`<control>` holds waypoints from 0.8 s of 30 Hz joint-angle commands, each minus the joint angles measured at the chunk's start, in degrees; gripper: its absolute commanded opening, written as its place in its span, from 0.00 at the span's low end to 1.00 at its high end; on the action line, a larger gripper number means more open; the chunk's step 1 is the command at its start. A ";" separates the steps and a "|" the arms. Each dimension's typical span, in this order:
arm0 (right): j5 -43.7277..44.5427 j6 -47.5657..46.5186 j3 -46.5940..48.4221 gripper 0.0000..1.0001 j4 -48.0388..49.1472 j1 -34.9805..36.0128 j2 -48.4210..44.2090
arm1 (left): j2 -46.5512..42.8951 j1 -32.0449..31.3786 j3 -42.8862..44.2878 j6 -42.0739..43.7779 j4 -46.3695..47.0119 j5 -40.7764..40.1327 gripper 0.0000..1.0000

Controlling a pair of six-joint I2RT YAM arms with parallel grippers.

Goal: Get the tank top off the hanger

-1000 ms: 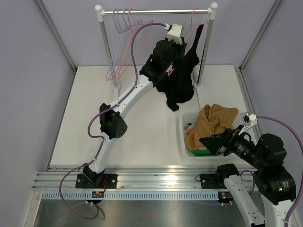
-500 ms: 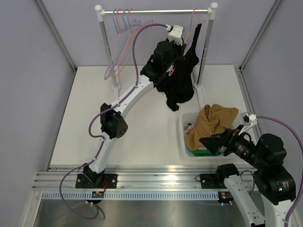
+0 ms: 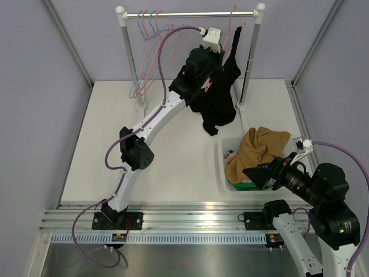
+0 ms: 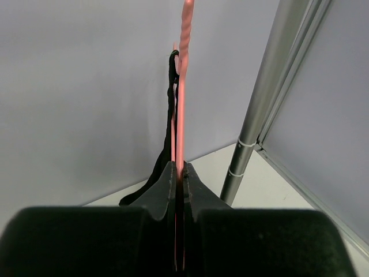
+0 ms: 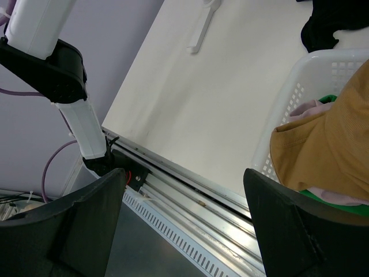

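One tool is at work. The left tool (image 4: 180,168), reached up to about 1 o'clock in the overhead view, has its jaws pressed together on the pink hanger (image 4: 183,86). The wrist view shows the wire running straight up out of the pinch. The black tank top (image 3: 220,98) hangs on that hanger below the rail (image 3: 190,14), also at 1 o'clock and close beside the right post (image 3: 249,57). One strap (image 4: 170,104) lies against the wire, and the body drapes down toward the bench (image 3: 144,150). The right tool (image 5: 184,173) sits at 4 o'clock with its jaws wide apart, holding nothing, next to the basket (image 5: 288,109).

The step in hand looks like securing the hanger; the tank top is not yet off it. With the wire pinned, the next move probably falls to the left arm. It would carry the hanger off to the left with the tank top still on it. The left grip needs to hold firm so the hanger does not swing or twist as it moves.
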 commanded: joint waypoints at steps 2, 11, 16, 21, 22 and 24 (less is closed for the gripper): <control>-0.76 -0.67 1.64 0.90 0.86 -0.08 0.72 | -10.05 0.00 -0.09 -0.42 4.56 -4.61 0.00; -1.29 0.56 2.34 0.90 1.47 -0.08 0.89 | -21.90 0.00 -10.27 -1.82 -3.33 -5.31 0.00; -2.52 0.83 2.52 0.90 3.05 -0.08 2.21 | -29.47 0.00 -17.75 -2.96 -8.79 -6.28 0.00; -2.52 -0.57 3.13 0.91 4.55 -0.08 4.93 | -35.63 0.00 -22.95 -2.61 -14.58 -5.40 0.00; -2.26 -0.67 3.22 0.91 5.25 -0.08 5.46 | -36.94 0.00 -22.60 -2.87 -16.60 -5.40 0.00; -2.52 -1.37 3.66 0.91 6.21 -0.08 7.56 | -39.23 0.00 -24.34 -3.40 -20.83 -4.70 0.00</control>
